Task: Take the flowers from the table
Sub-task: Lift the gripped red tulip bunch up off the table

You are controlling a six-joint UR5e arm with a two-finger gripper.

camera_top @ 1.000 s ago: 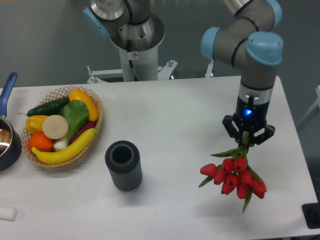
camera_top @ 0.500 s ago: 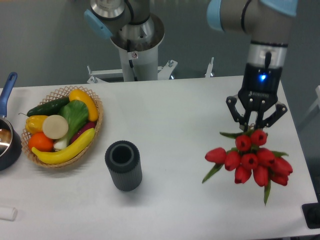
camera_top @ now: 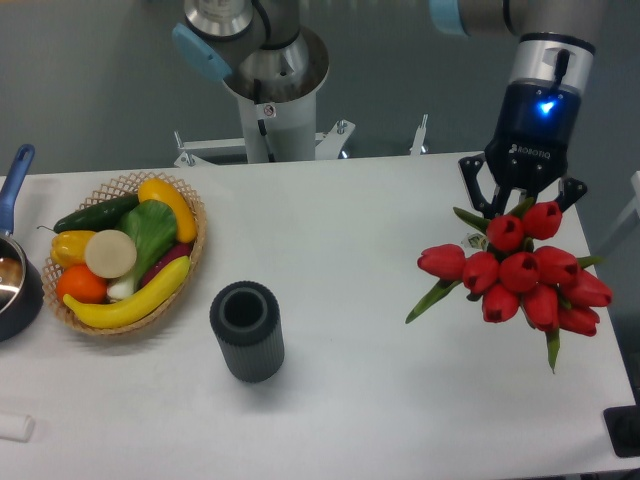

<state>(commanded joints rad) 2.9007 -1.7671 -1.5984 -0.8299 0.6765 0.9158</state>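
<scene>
Now the black two-finger gripper (camera_top: pixel 522 205) of the grey-and-blue arm hangs over the right end of the large white rectangular table (camera_top: pixel 350 240), a blue light glowing on its wrist; its fingers are clamped on the stems of the bunch of red tulips with green leaves (camera_top: pixel 520 275), and the blooms crowd so close to the camera that the stems themselves are mostly hidden behind them; the flowers hang from the fingers at the right side of the table, heads fanned out toward the camera, 1 green leaf trailing down to the left and another pointing down at the right; whether any part of the bunch touches the table I cannot tell for sure, though it looks lifted clear. Over to the left, a round woven wicker basket (camera_top: pixel 190 215) sits on the table piled with colourful fruit and vegetables (camera_top: pixel 125 262), a yellow banana along its front edge; just beside it toward the middle stands a dark grey ribbed cylindrical cup (camera_top: pixel 246 330), upright, mouth open to the camera; at the far left edge a dark pan with a blue handle (camera_top: pixel 15 255) pokes into view.
</scene>
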